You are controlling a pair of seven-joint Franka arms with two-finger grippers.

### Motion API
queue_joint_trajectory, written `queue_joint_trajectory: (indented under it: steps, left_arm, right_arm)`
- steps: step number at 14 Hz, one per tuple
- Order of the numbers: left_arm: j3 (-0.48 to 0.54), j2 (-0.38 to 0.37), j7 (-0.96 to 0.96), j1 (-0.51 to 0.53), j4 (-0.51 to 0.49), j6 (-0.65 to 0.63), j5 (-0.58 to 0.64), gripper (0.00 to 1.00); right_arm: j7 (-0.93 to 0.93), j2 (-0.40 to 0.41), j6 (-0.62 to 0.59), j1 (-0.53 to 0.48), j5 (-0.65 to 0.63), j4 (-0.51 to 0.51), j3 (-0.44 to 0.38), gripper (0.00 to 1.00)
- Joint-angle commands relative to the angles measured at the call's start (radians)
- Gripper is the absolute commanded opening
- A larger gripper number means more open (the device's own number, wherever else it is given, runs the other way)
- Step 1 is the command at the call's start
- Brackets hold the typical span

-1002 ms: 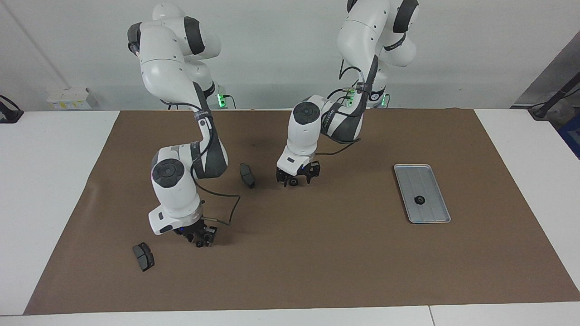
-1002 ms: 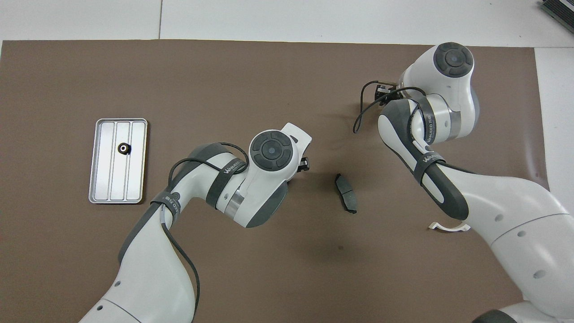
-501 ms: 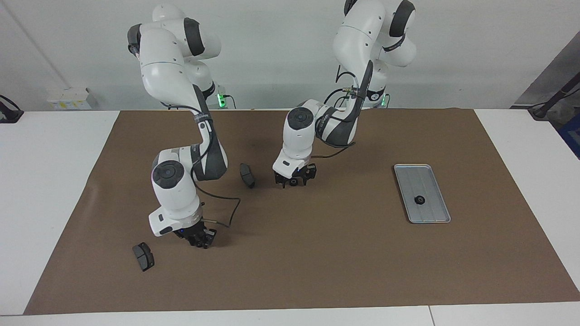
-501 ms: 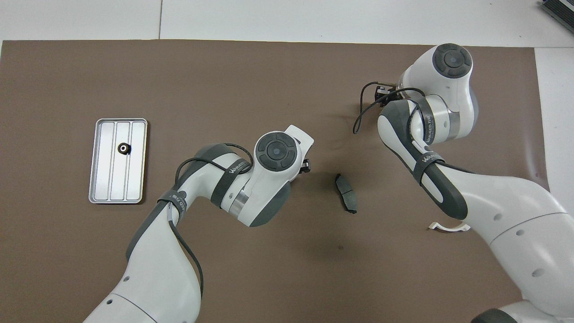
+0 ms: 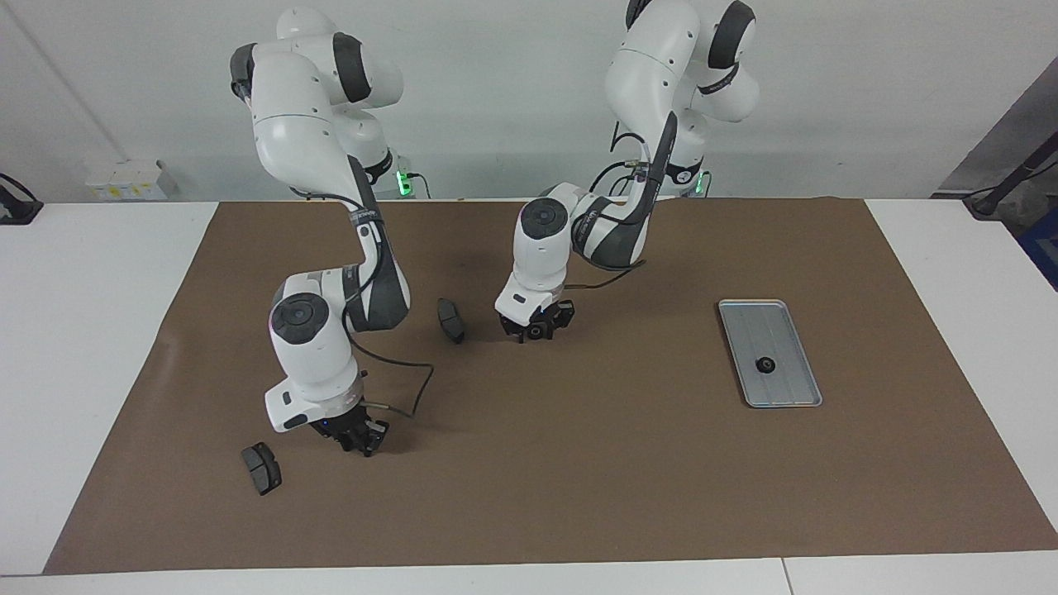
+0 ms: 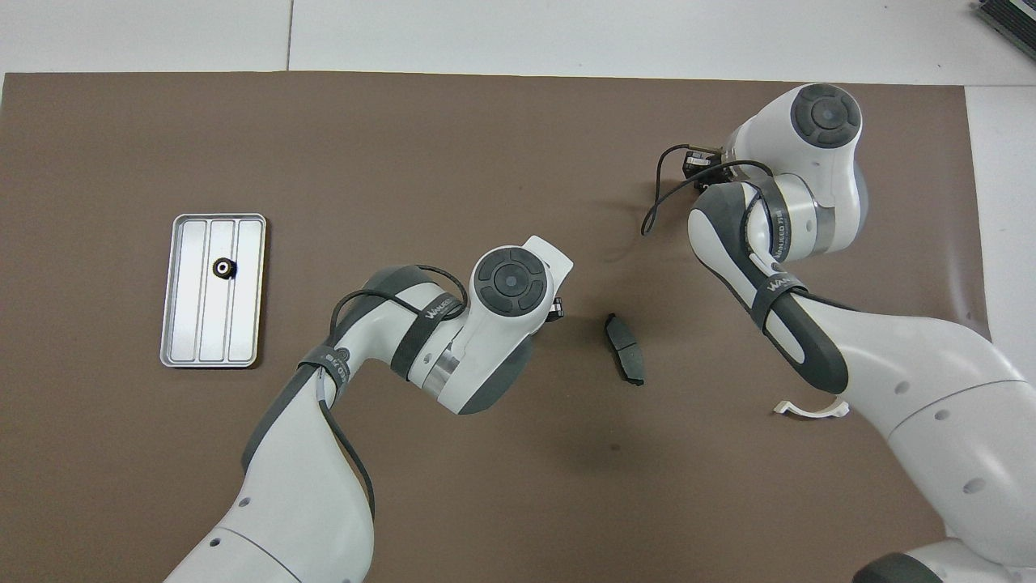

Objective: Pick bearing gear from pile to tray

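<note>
In the facing view a small black gear point(image 5: 536, 332) sits mid-frame between the left gripper point(image 5: 536, 333)'s narrowed fingers, looking light, rigid and best pinched across its rim, while the right gripper point(image 5: 361, 444)'s finger state is unclear.

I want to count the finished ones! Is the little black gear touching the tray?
Touching. In the overhead view the gear sits on the tray floor, inside the rim; the facing view shows it resting there too.

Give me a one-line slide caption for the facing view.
Both arms low over the brown mat, left hand around a small black gear, one gear already in the tray.
</note>
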Motion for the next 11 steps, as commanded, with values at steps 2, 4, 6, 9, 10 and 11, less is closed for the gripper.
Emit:
queue_joint_trajectory:
  steps: [2,4,6,9,10,11]
  left_arm:
    - [0.009,-0.005,-0.003,-0.019,-0.019,-0.025,0.011,0.46]
    - [0.009,-0.007,-0.001,-0.019,-0.019,-0.036,0.011,0.43]
    - [0.008,-0.010,0.000,-0.019,-0.019,-0.054,0.011,0.43]
    - [0.008,-0.010,0.000,-0.019,-0.019,-0.057,0.011,0.32]
    - [0.008,-0.010,0.002,-0.019,-0.019,-0.057,0.011,0.27]
    - [0.008,-0.010,0.002,-0.019,-0.019,-0.057,0.011,0.24]
  right_arm:
    - [-0.018,-0.004,0.011,-0.004,0.016,-0.026,0.013,0.34]
    - [-0.015,-0.004,0.010,0.002,0.018,-0.027,0.013,0.21]
    - [-0.009,-0.005,0.005,0.005,0.016,-0.027,0.013,0.03]
    - [-0.008,-0.022,-0.010,0.007,0.018,-0.027,0.015,0.00]
    - [-0.007,-0.037,-0.018,0.007,0.018,-0.030,0.016,0.00]
    - [-0.005,-0.056,-0.027,0.008,0.018,-0.039,0.018,0.00]
